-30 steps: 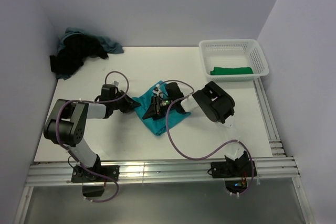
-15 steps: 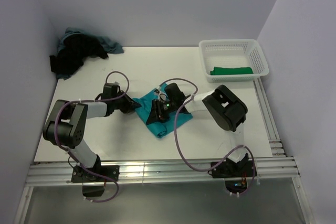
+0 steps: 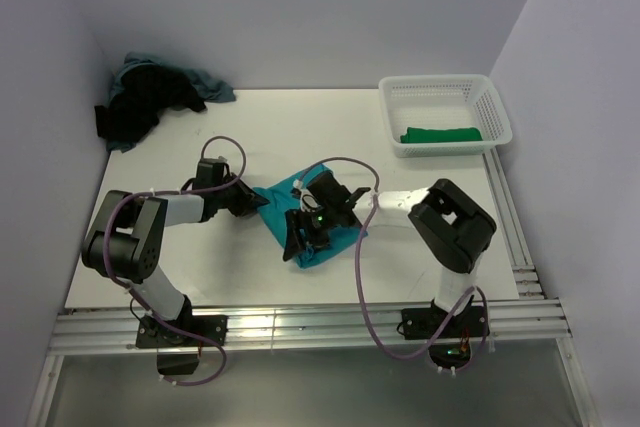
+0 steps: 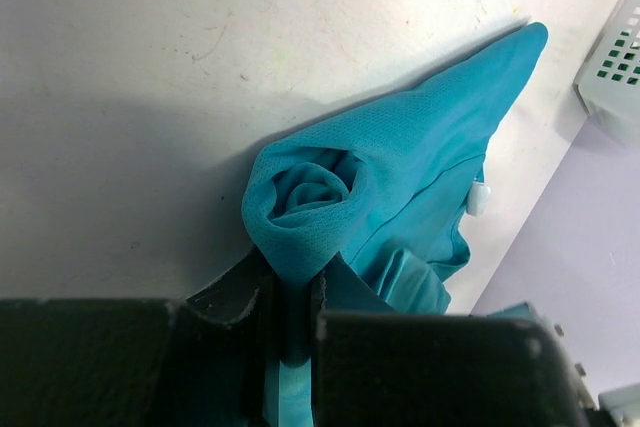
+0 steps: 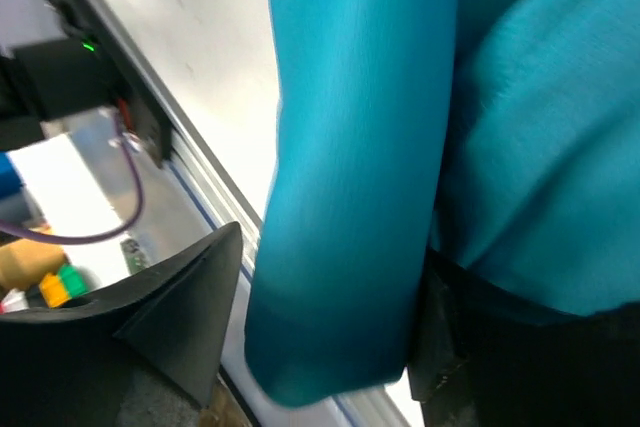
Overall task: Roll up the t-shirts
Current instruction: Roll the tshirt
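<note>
The bright teal t-shirt (image 3: 285, 196) lies partly rolled in the middle of the table. My left gripper (image 3: 254, 201) is shut on its rolled left end, which shows as a spiral in the left wrist view (image 4: 330, 187), pinched between the jaws (image 4: 293, 292). My right gripper (image 3: 303, 231) is at the shirt's near end. In the right wrist view its jaws (image 5: 330, 287) stand apart around a hanging fold of teal cloth (image 5: 350, 147), with a gap to the left finger (image 5: 190, 317). A dark green t-shirt (image 3: 440, 134) lies in the basket. Black (image 3: 140, 107) and grey-blue (image 3: 205, 82) shirts are piled at the back left.
The white mesh basket (image 3: 440, 82) stands at the back right corner. A purple cable (image 3: 360, 277) loops over the table from the right arm's wrist. The metal rail of the near table edge (image 3: 300, 327) runs below the shirt. Walls close in on the left and right.
My right gripper has moved toward the near edge along the teal shirt, and the shirt's near end has shifted with it. The left gripper has stayed in place on the rolled end.
</note>
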